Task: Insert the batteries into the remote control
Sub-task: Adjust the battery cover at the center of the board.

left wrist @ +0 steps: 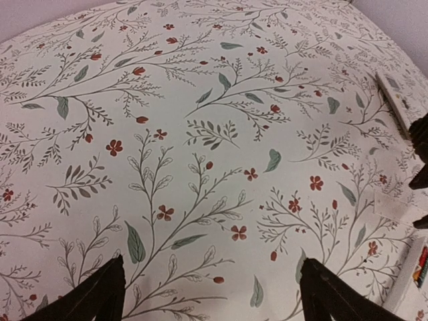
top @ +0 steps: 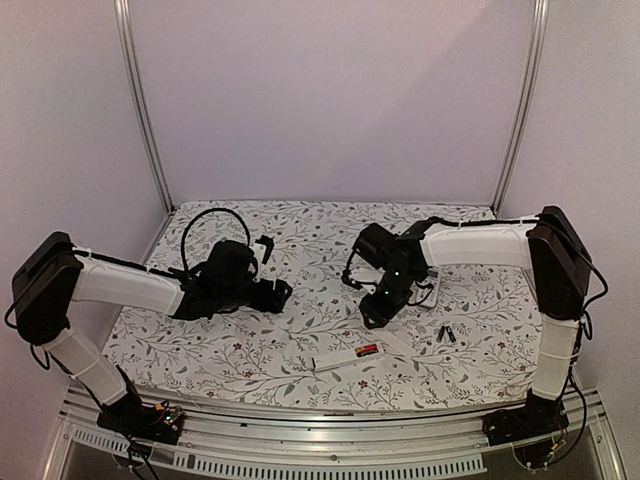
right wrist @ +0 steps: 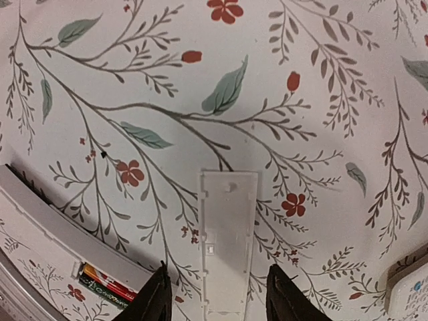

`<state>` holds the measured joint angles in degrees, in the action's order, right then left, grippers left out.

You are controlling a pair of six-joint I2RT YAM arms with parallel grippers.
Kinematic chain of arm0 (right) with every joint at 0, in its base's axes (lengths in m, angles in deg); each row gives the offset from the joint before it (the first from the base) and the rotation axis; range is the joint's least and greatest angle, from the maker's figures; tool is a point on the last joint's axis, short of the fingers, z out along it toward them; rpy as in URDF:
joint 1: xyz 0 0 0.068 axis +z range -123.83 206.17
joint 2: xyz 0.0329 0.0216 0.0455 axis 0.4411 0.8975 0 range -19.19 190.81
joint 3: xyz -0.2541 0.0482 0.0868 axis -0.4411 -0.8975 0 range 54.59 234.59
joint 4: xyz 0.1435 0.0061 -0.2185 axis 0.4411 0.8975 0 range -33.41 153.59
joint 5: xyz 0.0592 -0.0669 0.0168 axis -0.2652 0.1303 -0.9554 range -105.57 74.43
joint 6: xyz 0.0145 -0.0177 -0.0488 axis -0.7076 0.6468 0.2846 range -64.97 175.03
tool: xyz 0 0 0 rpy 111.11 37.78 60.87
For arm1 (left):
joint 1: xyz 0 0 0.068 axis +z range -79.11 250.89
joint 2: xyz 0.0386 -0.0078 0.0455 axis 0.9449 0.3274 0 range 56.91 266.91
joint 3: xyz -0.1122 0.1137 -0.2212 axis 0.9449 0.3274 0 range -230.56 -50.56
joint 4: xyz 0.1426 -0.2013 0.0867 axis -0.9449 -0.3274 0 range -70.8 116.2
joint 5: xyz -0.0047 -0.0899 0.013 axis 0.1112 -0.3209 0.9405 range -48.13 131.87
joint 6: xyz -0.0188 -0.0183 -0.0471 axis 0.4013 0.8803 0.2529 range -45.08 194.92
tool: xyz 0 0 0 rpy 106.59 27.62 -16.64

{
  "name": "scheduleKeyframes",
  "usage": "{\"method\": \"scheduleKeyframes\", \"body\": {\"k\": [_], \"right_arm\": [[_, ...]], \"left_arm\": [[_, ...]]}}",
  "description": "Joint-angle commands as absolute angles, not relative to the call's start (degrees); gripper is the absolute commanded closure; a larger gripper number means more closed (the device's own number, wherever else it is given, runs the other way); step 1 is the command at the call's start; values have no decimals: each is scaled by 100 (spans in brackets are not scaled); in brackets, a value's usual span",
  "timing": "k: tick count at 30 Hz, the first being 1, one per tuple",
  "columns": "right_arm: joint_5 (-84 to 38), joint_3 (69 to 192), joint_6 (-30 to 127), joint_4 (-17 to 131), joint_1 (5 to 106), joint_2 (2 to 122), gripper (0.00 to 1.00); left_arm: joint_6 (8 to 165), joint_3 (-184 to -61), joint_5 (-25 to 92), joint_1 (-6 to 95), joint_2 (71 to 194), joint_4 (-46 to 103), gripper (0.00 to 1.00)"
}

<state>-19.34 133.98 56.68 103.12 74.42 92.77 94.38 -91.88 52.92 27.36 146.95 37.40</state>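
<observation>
The table (top: 300, 240) under its flowered cloth takes up most of what I can see, a pale wall behind it; the two arms reach in over it from either side, well apart. The left gripper (left wrist: 210, 297) hangs above bare cloth with its fingers spread wide and nothing between them. The right gripper (right wrist: 217, 281) sits low over the cloth near the middle, its jaws partly apart, one finger on each side of the near end of a clear battery cover (right wrist: 227, 241) that lies flat, with a sliver of cloth showing on both sides, so it is not clamped. The white remote (top: 340, 359) lies at an angle near the front edge, just beside that cover; its compartment is uncovered and two batteries lie side by side inside it. A corner of another white device (right wrist: 409, 291) shows at the right of the wrist view; I cannot tell more of it. Two black batteries (top: 446, 334) lie side by side on the cloth to the right of the remote, close to the right arm.
</observation>
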Motion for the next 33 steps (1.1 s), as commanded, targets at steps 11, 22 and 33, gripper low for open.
{"method": "scheduleKeyframes", "body": {"k": [11,22,33], "right_arm": [[-1675,14348,4866,9980,7407,9857,83],[-1590,14143,4810,9991,7460,10099,85],[-1399,14151,4856,10040,7527,10327,88]], "left_arm": [[9341,-9183,5297,2826,14778,3661,10],[9362,-9152,5256,2834,14847,3715,10],[9335,-9108,5226,2843,14803,3771,10]]}}
